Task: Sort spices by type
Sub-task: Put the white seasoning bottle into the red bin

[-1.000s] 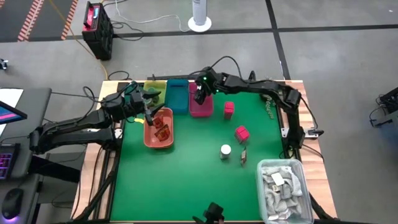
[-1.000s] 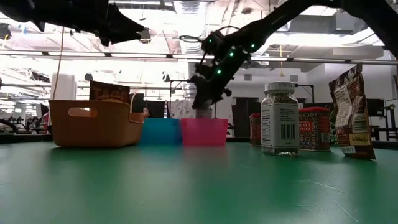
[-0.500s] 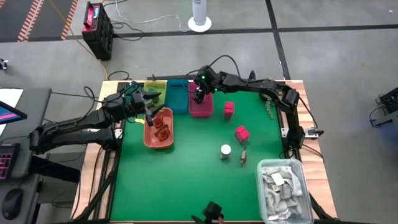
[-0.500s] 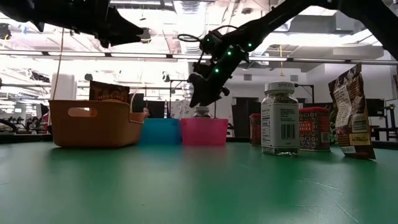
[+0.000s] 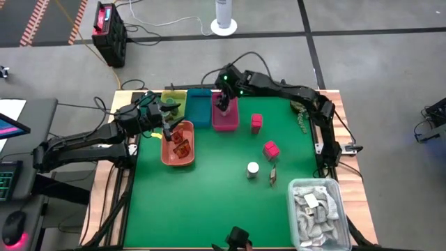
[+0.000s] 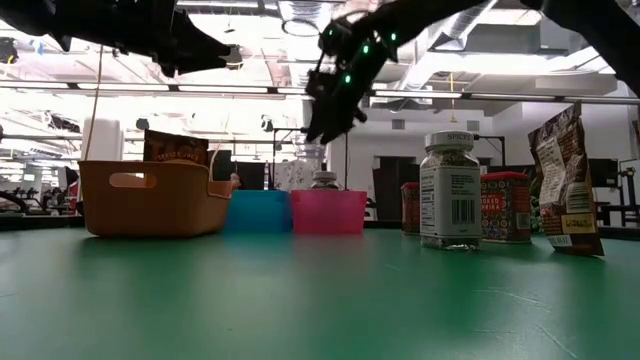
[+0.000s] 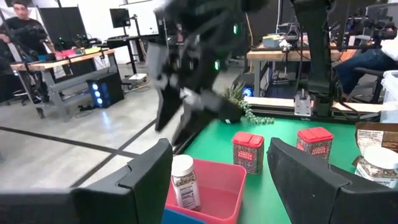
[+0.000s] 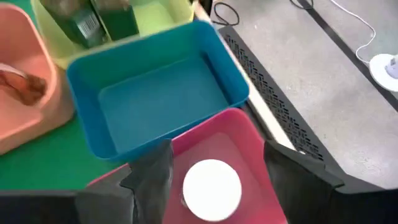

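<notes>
The right gripper (image 5: 222, 104) hangs above the far end of the pink tray (image 5: 224, 120), fingers spread apart and empty. Directly beneath it a white-capped jar (image 8: 211, 188) stands upright inside that tray, clear of both fingers; the left wrist view shows the same jar against the tray's near wall, speckled contents visible through the glass. From table level only the jar's cap peeks over the pink rim, with the gripper well above it.

Next to the pink tray sits the blue tray (image 5: 201, 108), then the yellow-green tray (image 5: 175, 102) holding two greenish jars (image 8: 87, 23). The orange tray (image 5: 178, 145) holds red-brown sachets (image 5: 181, 141) (a few, overlapping). The left gripper (image 5: 166, 117) hovers over the orange tray's far end, its fingers parted with nothing between them.

Out on the green mat (image 5: 209, 202), one pink box (image 5: 256, 123) stands just beside the pink tray and a second pink box (image 5: 270, 149) lies nearer the middle. Another white-capped jar (image 5: 252, 169) stands near a lone sachet (image 5: 272, 175). A grey bin of rags (image 5: 317, 209) fills the near right corner
</notes>
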Motion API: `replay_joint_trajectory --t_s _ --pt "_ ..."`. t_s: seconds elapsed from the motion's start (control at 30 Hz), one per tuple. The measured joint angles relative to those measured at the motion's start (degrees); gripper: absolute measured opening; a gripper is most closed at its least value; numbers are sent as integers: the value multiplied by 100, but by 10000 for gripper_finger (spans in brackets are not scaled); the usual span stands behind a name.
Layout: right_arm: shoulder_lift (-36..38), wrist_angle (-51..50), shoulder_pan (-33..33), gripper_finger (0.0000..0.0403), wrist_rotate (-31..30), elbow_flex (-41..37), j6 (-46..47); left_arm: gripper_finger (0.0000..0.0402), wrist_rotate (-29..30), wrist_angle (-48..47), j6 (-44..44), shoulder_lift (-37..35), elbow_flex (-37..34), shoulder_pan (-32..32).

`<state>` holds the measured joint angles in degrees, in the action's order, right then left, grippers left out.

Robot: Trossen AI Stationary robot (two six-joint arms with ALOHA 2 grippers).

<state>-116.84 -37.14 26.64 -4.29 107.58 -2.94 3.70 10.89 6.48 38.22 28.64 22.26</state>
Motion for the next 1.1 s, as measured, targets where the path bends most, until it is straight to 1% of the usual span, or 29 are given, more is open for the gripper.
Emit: replay_joint_trajectory --t_s 0.13,0.27,0.4,0.53,0.67,0.83,0.97,1.1 --pt "11 -705 -148 278 -38 402 -38 252 0 -70 0 0 0 0" --pt "112 -1318 -556 279 -52 430 -59 251 34 -296 -9 0 0 0" --pt "392 -2026 -1205 279 -489 430 -124 251 83 -434 -16 -9 0 2" --pt "571 -2572 -2030 279 -513 434 -117 251 83 -475 -157 -9 0 -10" --pt "573 -3298 -2767 279 -509 430 228 251 81 -560 -275 -9 0 -48" --pt "508 -4113 -3430 279 -511 427 870 251 81 -559 -438 -9 0 -73" --pt "516 -4312 -3805 279 -511 427 1241 251 81 -570 -468 -9 0 -145" --pt "513 -4348 -3994 279 -510 374 1549 251 81 -545 -461 -9 0 -173"
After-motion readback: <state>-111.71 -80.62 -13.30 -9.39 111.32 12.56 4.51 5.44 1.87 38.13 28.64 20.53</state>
